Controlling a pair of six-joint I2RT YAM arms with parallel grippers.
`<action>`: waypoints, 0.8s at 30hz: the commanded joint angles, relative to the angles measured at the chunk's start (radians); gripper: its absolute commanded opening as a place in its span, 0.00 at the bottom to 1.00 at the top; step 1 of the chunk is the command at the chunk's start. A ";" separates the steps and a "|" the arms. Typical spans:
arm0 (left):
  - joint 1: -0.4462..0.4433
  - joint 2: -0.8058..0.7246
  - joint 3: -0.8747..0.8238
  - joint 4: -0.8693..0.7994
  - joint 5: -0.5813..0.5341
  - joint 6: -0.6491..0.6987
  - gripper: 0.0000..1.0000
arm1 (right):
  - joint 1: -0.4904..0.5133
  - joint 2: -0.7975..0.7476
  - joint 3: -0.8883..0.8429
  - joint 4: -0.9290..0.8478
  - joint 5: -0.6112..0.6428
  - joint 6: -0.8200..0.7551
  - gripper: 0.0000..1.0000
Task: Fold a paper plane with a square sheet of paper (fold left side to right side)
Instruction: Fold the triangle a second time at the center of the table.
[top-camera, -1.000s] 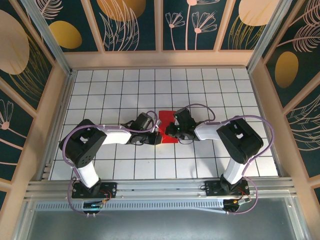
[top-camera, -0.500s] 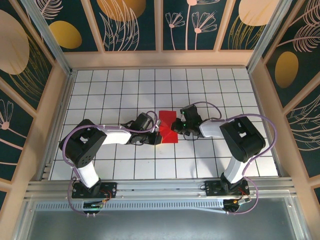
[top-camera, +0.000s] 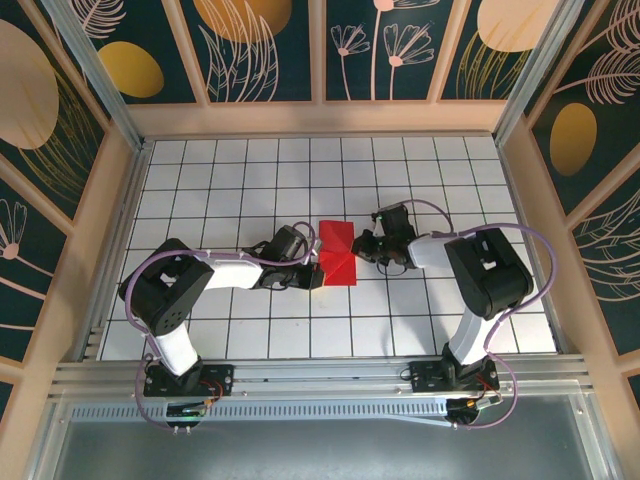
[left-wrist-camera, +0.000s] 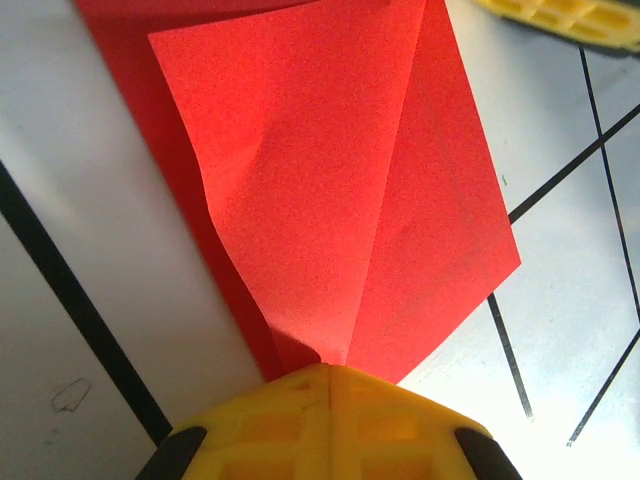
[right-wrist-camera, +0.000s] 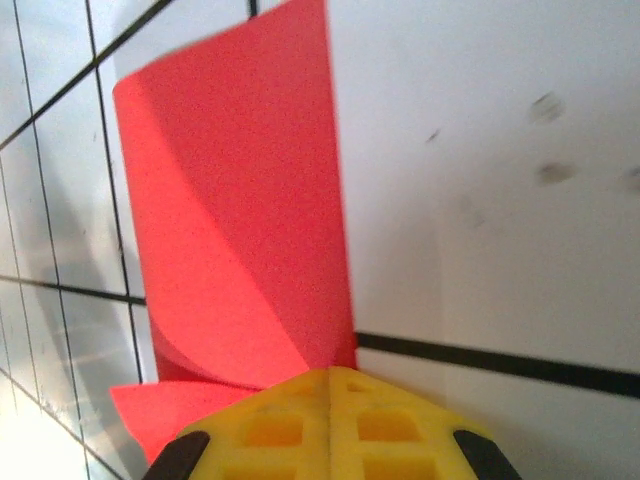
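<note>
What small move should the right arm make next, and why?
Probably slide the right gripper gently back left over the paper, so the fold lies flat. The square sheet of paper lies folded at the tips of that shut gripper, while the shut left gripper holds the other side.

Overhead looking down, wrist cameras close, sharing red paper (left-wrist-camera: 330, 180)

Looks like a robot test booth: gridded white tabletop (top-camera: 200, 160), aluminium rails (top-camera: 320, 375), decorated wall panels (top-camera: 260, 50) (leaf and flower prints).
</note>
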 joint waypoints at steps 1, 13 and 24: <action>0.000 0.042 -0.039 -0.128 -0.066 -0.011 0.00 | -0.035 -0.023 0.021 -0.037 0.063 -0.034 0.00; -0.004 0.039 -0.020 -0.123 -0.065 -0.016 0.00 | 0.046 -0.180 -0.066 0.027 -0.033 0.053 0.00; -0.007 0.045 -0.006 -0.125 -0.066 -0.014 0.00 | 0.120 -0.019 -0.016 0.103 -0.023 0.100 0.00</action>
